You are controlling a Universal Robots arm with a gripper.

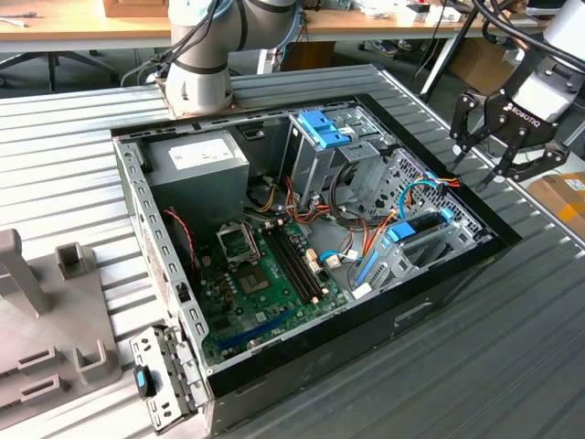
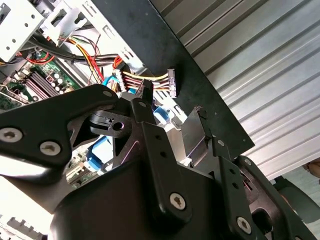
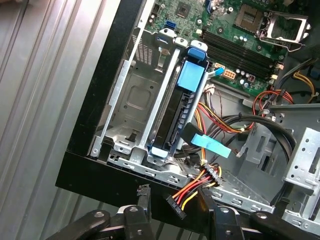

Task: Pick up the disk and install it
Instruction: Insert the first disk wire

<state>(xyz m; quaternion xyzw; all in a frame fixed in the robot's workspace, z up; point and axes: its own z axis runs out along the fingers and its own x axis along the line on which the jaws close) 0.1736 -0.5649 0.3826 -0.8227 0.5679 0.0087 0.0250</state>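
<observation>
Hand (image 1: pixel 477 172) part open, empty, above open black metal computer case (image 1: pixel 347 343) rim | flat black blue-railed disk (image 3: pixel 181 107) on edge inside case, in its bay | risk: loose red-yellow wired connector (image 3: pixel 175 204) at case rim snags my fingers.

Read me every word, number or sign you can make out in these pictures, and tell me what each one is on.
On the black robot hand: white maker's lettering, not quoted.
On the white label of the big grey metal box: print too small to read.
On the green circuit board: markings too small to read.
On the black flat disk with blue plastic rails: no text seen.
</observation>
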